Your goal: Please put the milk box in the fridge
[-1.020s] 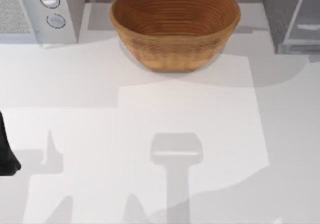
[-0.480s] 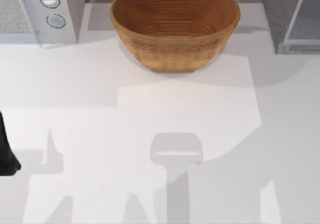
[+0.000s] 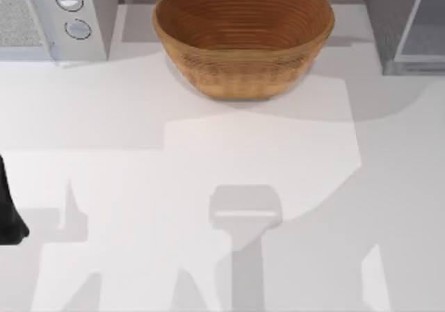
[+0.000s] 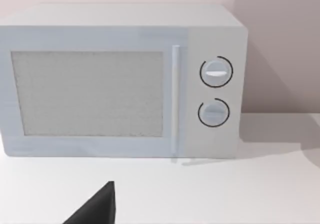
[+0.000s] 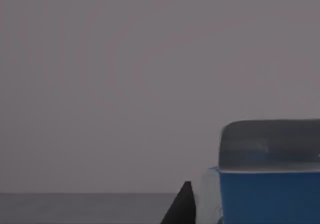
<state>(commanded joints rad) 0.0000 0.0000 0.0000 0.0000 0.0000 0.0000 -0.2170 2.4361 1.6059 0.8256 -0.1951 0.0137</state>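
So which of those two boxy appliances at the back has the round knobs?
The white one at the table's back left; two knobs. The grey fridge, back right, has none.

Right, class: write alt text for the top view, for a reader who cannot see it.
A large brown wicker basket sits at the back centre of a white table. A white microwave with two round knobs stands at the back left and a grey fridge at the back right. The left arm is parked at the left edge.

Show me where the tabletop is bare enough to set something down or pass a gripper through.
The broad white table in front of the wicker basket lies bare, from the left arm parked at the left edge across to the right edge. The back row is crowded: microwave at the left, basket in the middle, fridge at the right, with narrow gaps between them.
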